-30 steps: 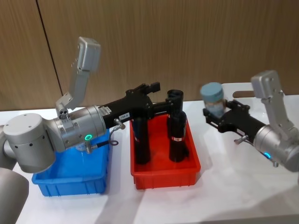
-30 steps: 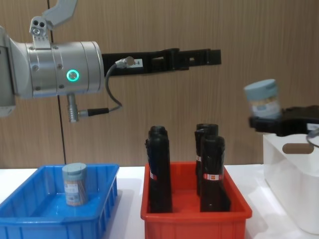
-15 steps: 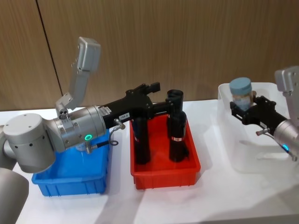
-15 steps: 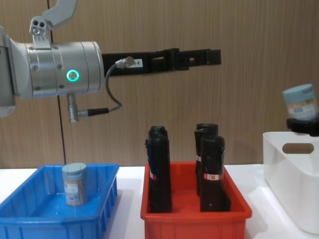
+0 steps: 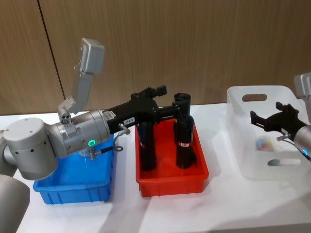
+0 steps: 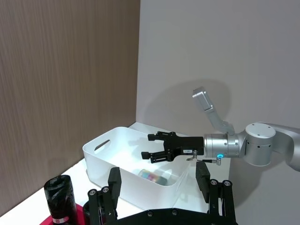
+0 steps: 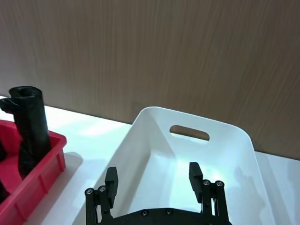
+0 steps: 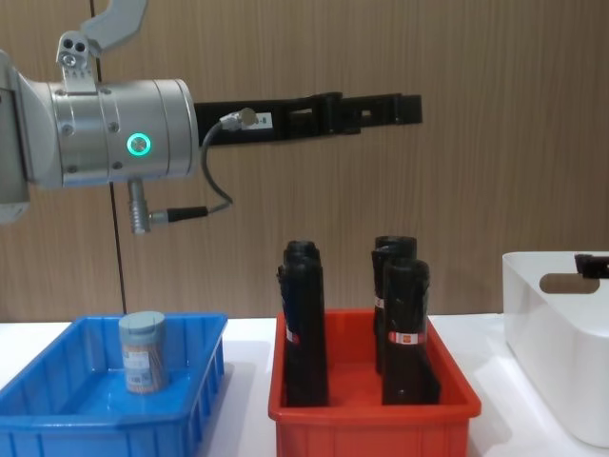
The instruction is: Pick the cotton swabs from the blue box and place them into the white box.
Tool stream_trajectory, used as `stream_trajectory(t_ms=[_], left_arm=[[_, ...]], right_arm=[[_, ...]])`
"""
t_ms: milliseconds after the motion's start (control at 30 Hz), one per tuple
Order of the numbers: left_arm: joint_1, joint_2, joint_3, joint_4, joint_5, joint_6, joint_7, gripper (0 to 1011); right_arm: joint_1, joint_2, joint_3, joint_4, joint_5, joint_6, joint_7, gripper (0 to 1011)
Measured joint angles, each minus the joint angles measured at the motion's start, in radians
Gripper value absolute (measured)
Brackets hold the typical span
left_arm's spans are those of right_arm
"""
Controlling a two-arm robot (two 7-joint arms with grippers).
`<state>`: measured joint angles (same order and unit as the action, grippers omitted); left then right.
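White box (image 5: 237,145): smooth white plastic tub with rounded corners and an oval handle slot in its far wall, standing at the right. One swab jar (image 6: 151,175) lies on its side on the tub floor.

Right gripper (image 6: 146,146): over the tub's interior, black fingers spread apart with nothing between them. Half a second ago it clasped that jar upright above the tub rim. The jar has since been let go and now rests inside.

Blue box (image 8: 57,419): shallow, glossy plastic with sloped walls, at the left. A second jar (image 8: 143,352) stands upright in it (clear cylinder, pale grey-blue lid, tan sticks visible).

Red bin (image 8: 371,424): same shape as the blue box, set between the two boxes. Tall black wrapped rolls (image 8: 304,324) stand in it.

Left gripper (image 8: 404,108): held high above the red bin, fingers parted and empty. Its position is unchanged from the earlier frames.
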<state>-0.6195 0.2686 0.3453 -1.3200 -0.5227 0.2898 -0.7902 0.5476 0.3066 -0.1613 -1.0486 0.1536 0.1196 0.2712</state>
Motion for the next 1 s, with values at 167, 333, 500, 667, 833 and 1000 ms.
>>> stream_trajectory(t_ms=[167, 333, 500, 667, 833, 1000], left_arm=[[0.0, 0.0, 0.0, 0.0, 0.0, 0.0, 0.0, 1004], [0.0, 0.0, 0.0, 0.0, 0.0, 0.0, 0.0, 1004], [0.0, 0.0, 0.0, 0.0, 0.0, 0.0, 0.0, 1004], [0.0, 0.0, 0.0, 0.0, 0.0, 0.0, 0.0, 1004], [0.0, 0.0, 0.0, 0.0, 0.0, 0.0, 0.0, 1004], [0.0, 0.0, 0.0, 0.0, 0.0, 0.0, 0.0, 1004]], right_arm=[[0.011, -0.001, 0.003, 0.028, 0.0, -0.007, 0.005, 1001], [0.015, 0.001, 0.007, 0.04, 0.004, -0.013, 0.009, 1001], [0.016, 0.002, 0.009, 0.046, 0.006, -0.015, 0.012, 1001], [0.016, 0.002, 0.011, 0.05, 0.009, -0.018, 0.014, 1001], [0.017, 0.002, 0.012, 0.053, 0.011, -0.019, 0.014, 1001], [0.017, 0.003, 0.012, 0.054, 0.012, -0.02, 0.015, 1001]])
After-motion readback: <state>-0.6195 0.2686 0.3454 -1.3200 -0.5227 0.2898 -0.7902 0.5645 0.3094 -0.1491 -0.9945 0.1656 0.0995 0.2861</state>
